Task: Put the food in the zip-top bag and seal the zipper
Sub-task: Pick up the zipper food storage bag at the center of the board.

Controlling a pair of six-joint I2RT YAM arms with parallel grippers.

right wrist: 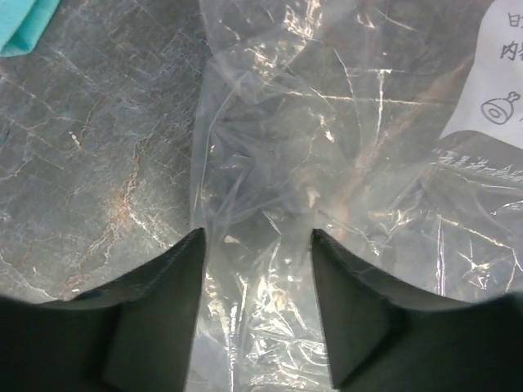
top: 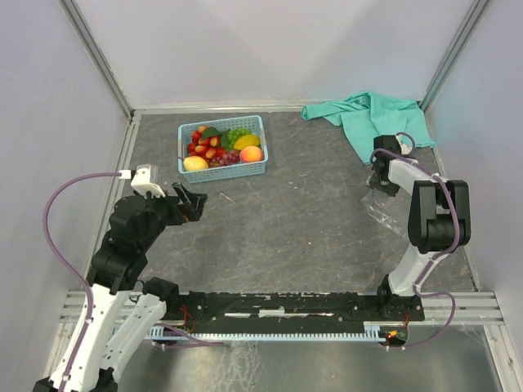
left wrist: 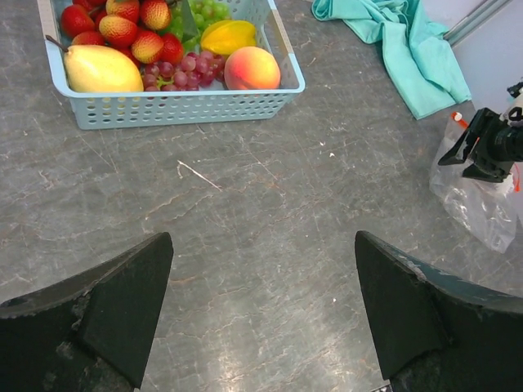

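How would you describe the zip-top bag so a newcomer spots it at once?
Find the teal cloth at the far right corner of the table. Just nearer than it, beneath the right gripper, lies the zip-top bag. It is the only see-through thing: crinkly clear film with a white printed label.

overhead view, wrist close-ups (bag (right wrist: 327, 163) shared)

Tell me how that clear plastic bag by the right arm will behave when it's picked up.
Probably floppy: the zip-top bag is thin, crinkled film lying in loose folds, so it should sag and bunch when lifted. It looks empty, so likely very light, sliding across the table if pushed. Its glossy surface may slip from the jaws of the right gripper.
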